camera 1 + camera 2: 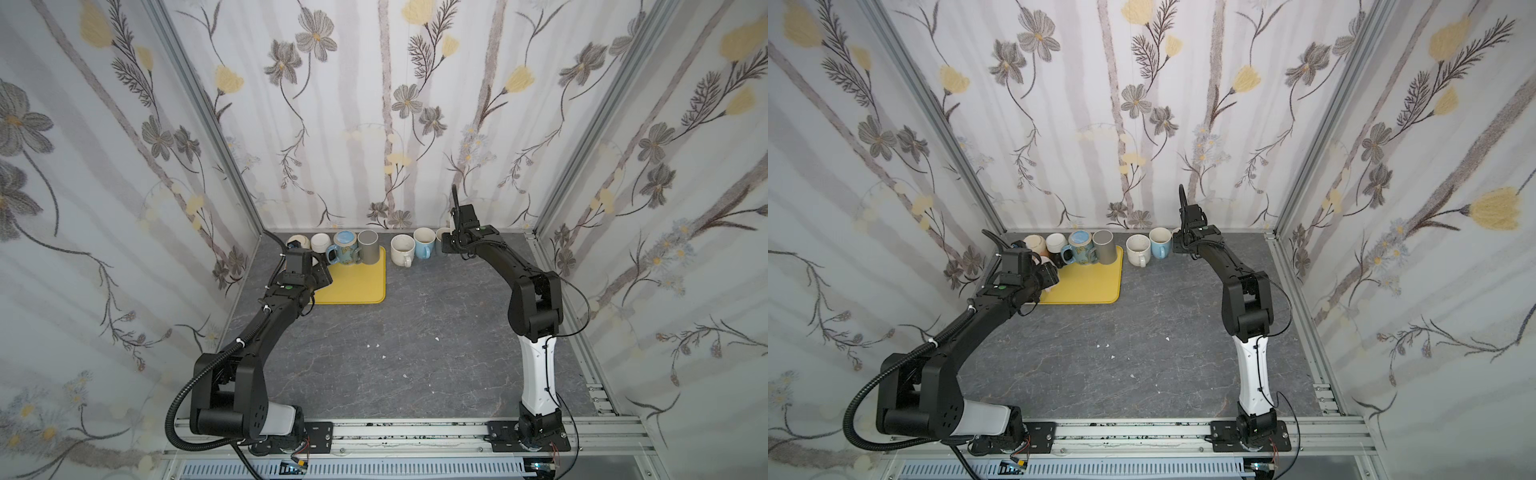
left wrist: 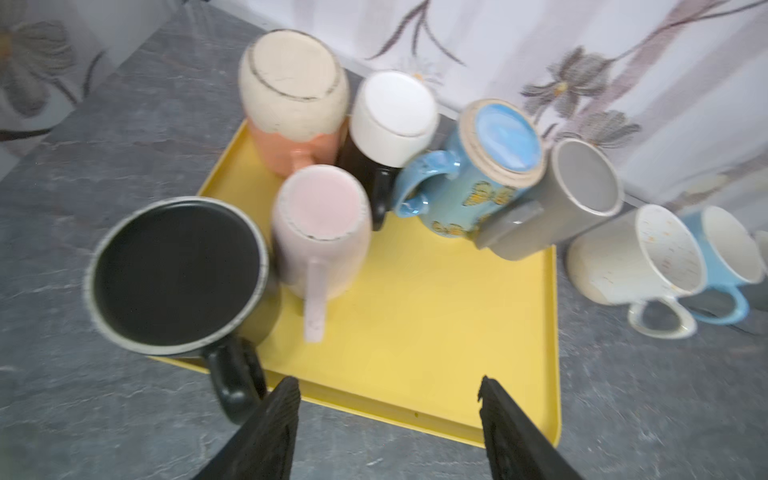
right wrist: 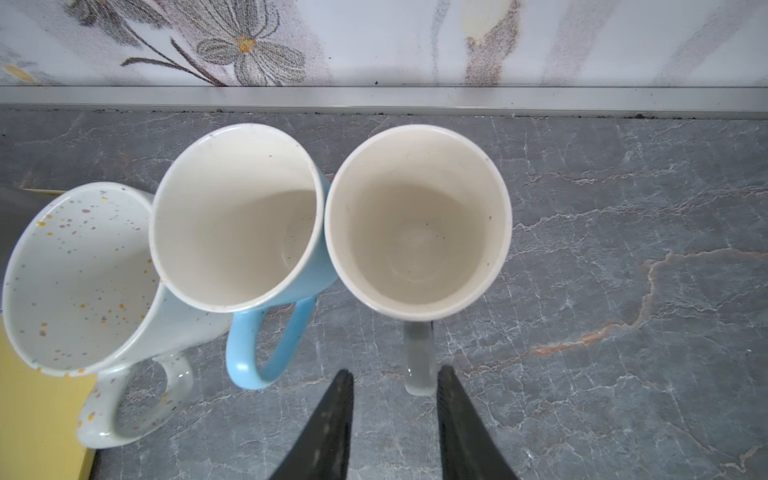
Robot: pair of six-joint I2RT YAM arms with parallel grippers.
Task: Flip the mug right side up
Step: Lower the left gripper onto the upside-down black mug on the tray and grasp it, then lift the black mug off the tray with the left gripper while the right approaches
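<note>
Yellow tray carried six mugs bottom-up: black, pink, peach, white-bottomed, blue butterfly, grey. We saw the left claw spread apart above the tray's edge, holding nothing. Right claw stood apart just beside an upright pale mug's handle, not clamping it.

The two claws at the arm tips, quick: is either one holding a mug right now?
Left gripper: open, holding nothing, above the yellow tray.
Right gripper: open, holding nothing; its fingers flank the handle of the white mug without gripping it.
</note>
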